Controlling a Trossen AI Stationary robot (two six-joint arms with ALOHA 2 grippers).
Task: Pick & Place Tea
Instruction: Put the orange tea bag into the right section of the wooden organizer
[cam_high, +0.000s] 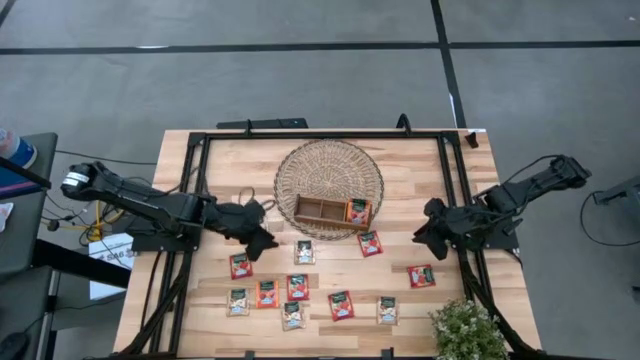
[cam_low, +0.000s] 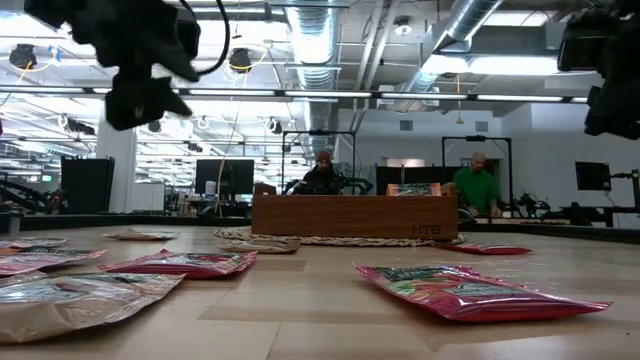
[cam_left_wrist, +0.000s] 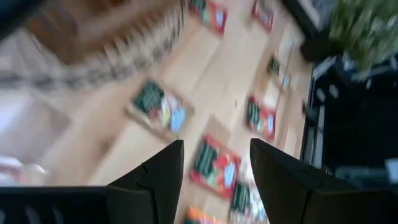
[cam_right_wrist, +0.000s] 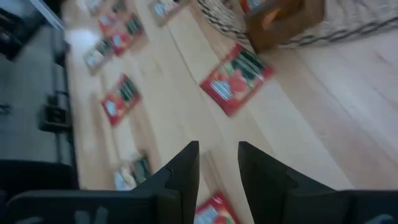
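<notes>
I count one orange flat tea sachet (cam_high: 358, 211) inside the brown wooden three-compartment tray (cam_high: 318, 210); the rest lie loose; left gripper (cam_high: 262, 240) open, right gripper (cam_high: 424, 237) parted, empty

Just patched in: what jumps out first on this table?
The scatter of tea sachets across the near half of the table, red and cream. Behind them, a wooden tray sits on a round woven mat, one sachet already in its right compartment.
</notes>
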